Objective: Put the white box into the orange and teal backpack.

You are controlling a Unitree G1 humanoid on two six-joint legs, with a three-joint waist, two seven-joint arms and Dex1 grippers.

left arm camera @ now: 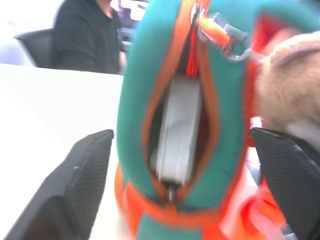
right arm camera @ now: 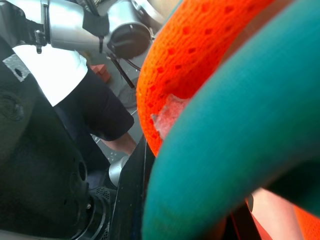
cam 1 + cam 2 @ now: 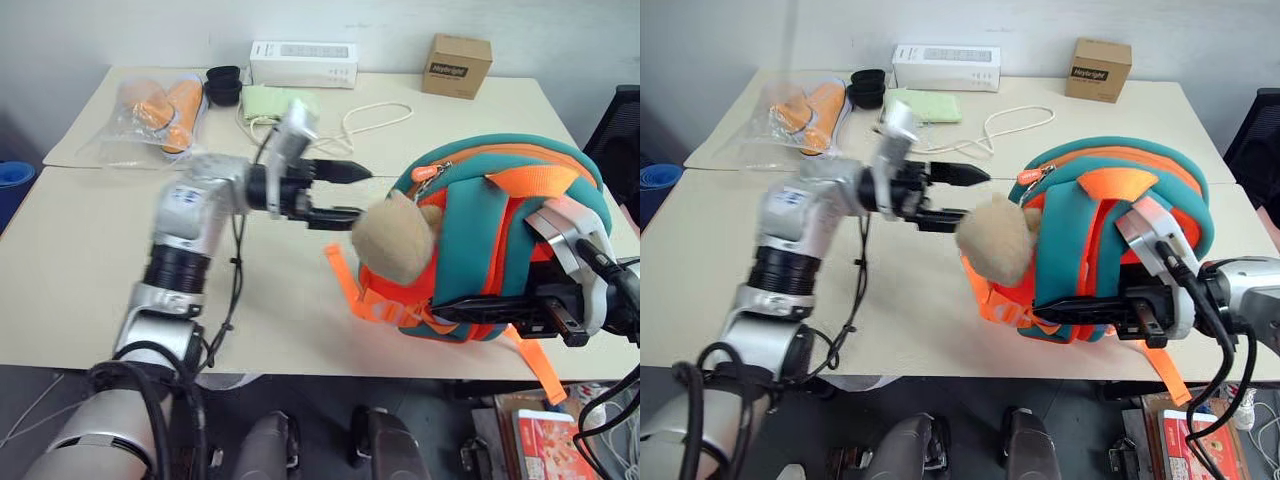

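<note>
box (image 1: 177, 125) inside backpack (image 3: 480, 215) slot, zip unclosed | left pincer (image 3: 345, 192) spread, empty, beside plush (image 3: 395, 238) | right pincer (image 3: 515, 312) pinching backpack's shoulder strap | risk: backpack tips if that hold slips, box slides out

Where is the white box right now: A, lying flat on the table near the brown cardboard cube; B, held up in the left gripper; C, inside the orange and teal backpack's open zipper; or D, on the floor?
C: the left wrist view shows the white box standing inside the open zipper mouth of the orange and teal backpack, while the left gripper is open and empty beside it.
</note>
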